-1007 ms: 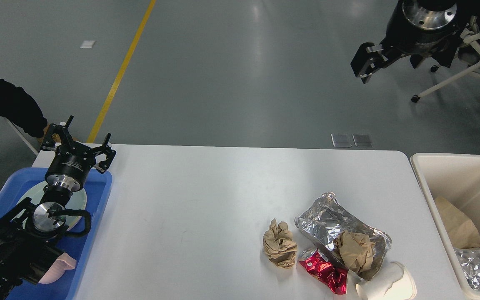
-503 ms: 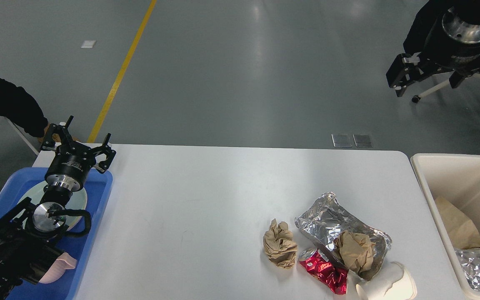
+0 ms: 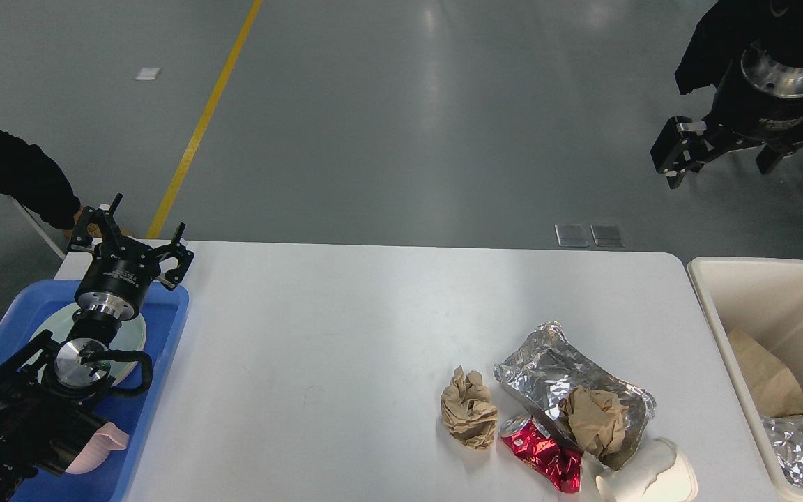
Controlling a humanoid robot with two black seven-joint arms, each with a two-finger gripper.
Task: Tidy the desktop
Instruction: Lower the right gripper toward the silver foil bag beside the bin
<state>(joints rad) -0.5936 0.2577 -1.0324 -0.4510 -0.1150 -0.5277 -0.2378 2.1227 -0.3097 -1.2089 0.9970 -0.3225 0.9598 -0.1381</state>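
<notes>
The white desktop (image 3: 339,328) fills the middle of the head view. Near its front right lies a heap of litter: a crumpled brown paper ball (image 3: 469,408), a crushed silver foil bag (image 3: 548,373) with another brown paper wad (image 3: 593,417) on it, a red crushed can (image 3: 544,454) and a tipped white paper cup (image 3: 649,475). My left gripper (image 3: 138,236) stands open and empty over the far end of the blue tray (image 3: 161,362). High at the upper right, off the table, my right gripper (image 3: 722,155) hangs open and empty.
A cream bin (image 3: 712,307) stands against the desktop's right edge, holding brown paper (image 3: 767,380) and foil (image 3: 802,446). The blue tray at the left carries a pale plate (image 3: 133,335) and a pink item (image 3: 98,446). A person's dark sleeve (image 3: 11,174) shows at far left.
My right gripper has swung to the right and lower, staying open and above the floor beyond the table. The left arm and the litter have not moved.
</notes>
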